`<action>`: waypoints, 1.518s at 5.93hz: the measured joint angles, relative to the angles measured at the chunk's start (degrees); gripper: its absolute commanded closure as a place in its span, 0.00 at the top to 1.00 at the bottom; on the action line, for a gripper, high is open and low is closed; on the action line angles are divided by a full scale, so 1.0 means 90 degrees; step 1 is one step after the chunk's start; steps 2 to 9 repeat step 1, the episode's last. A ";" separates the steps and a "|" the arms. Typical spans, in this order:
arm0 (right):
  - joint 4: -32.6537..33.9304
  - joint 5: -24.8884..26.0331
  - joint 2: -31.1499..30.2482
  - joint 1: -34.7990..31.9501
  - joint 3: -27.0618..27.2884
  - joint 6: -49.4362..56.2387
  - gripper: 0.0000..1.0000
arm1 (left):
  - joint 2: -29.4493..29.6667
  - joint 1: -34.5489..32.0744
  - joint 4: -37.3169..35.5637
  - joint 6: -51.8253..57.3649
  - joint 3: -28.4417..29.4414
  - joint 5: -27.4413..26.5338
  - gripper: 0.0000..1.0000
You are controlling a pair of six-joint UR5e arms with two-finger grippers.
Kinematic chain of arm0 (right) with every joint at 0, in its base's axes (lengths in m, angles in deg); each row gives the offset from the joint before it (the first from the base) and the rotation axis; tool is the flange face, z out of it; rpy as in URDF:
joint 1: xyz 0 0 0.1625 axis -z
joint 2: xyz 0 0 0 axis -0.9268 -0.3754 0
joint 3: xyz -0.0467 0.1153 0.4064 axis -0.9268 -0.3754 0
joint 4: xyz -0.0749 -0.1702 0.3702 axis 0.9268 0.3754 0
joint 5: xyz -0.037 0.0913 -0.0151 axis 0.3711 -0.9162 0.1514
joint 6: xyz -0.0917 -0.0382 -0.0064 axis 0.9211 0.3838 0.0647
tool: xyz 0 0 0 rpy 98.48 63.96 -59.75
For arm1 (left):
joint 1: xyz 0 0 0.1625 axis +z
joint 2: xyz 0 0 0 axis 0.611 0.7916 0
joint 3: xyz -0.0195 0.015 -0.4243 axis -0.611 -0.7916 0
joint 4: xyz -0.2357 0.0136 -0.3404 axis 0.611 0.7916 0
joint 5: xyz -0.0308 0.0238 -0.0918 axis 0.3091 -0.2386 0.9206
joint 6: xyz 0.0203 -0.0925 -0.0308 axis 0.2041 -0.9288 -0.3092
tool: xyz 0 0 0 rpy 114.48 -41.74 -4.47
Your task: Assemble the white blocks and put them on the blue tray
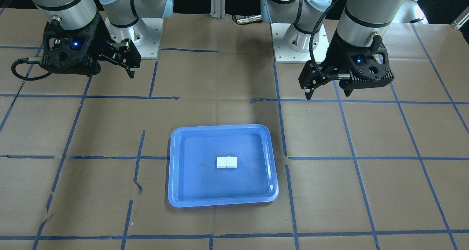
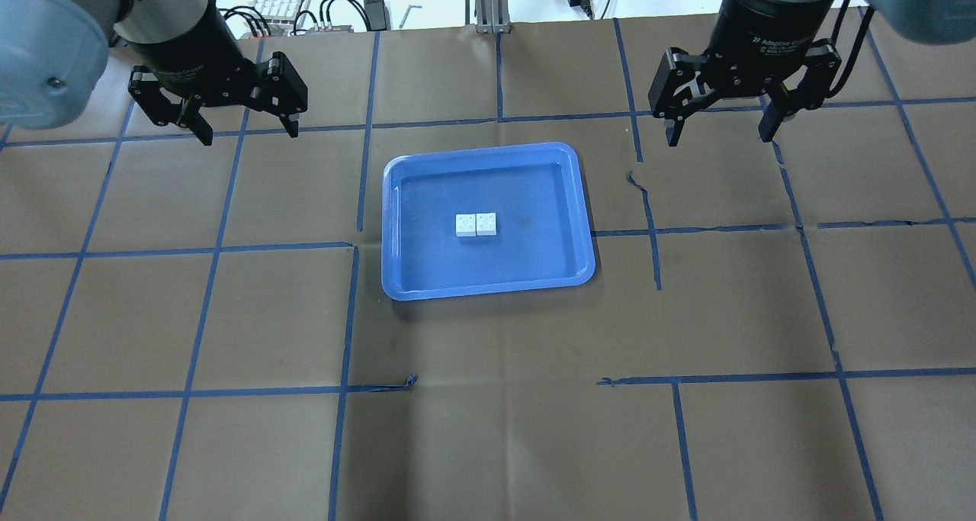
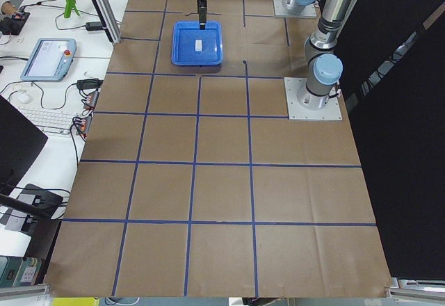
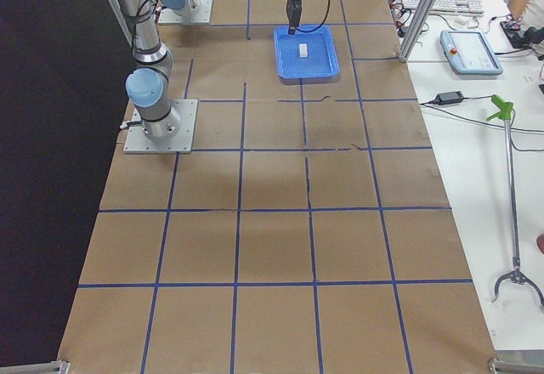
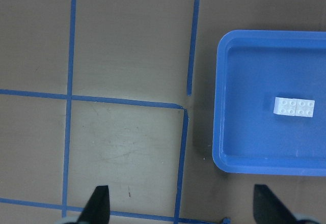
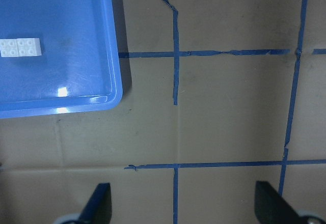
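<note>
The big table [image 2: 488, 445] is covered in brown paper with blue tape lines. The blue tray [image 2: 526, 193] sits in the middle of it. The left gripper [image 2: 248, 133] hangs above the table, off to the left of the tray, with its jaws wide apart and nothing in them. The right gripper [image 2: 717, 138] hangs off to the right, jaws wide and empty too. The two white blocks [image 2: 476, 224] lie in the middle of the tray, side by side and touching, bumps up. I think they are not stacked yet. To join them well, one gripper should pinch one block by its flat sides, line up the bumps, and push straight down.
</note>
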 measured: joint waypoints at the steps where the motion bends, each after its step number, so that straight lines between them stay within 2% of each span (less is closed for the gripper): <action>1: 0.0011 0.0003 0.0000 0.0015 0.0010 -0.0004 1.00 | -0.0004 0.0000 -0.0005 0.0000 0.0000 0.0000 0.99; 9: 0.0011 0.0003 0.0000 0.0015 0.0010 -0.0004 1.00 | -0.0004 0.0000 -0.0005 0.0000 0.0000 0.0000 0.99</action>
